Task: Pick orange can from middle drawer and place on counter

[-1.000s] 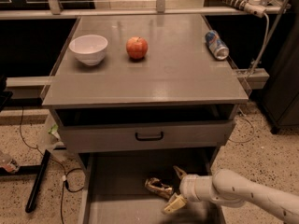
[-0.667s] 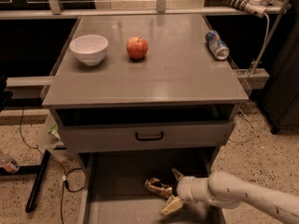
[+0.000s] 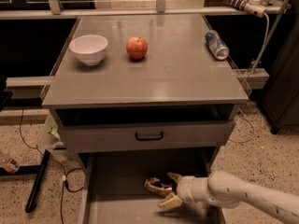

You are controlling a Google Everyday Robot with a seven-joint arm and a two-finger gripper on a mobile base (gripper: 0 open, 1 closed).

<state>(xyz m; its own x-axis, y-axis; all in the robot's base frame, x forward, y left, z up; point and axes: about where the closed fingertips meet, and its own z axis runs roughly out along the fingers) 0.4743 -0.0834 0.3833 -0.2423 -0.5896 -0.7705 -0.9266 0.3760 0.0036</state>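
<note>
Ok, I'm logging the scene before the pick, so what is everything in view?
bowl: one, white, counter's rear left.
apple: one, red, right of the bowl.
blue-and-silver can: one, on its side at the counter's right edge.
counter: one, grey, above the drawers.
drawer front: one, grey, black handle, under the counter.
middle drawer: one, grey, pulled out below.
orange can: one, gold-brown, crumpled, on the middle drawer's floor.
cables: black, floor at left.
gripper: one, tan fingers open, beside the orange can.
arm: one, white, from lower right.
</note>
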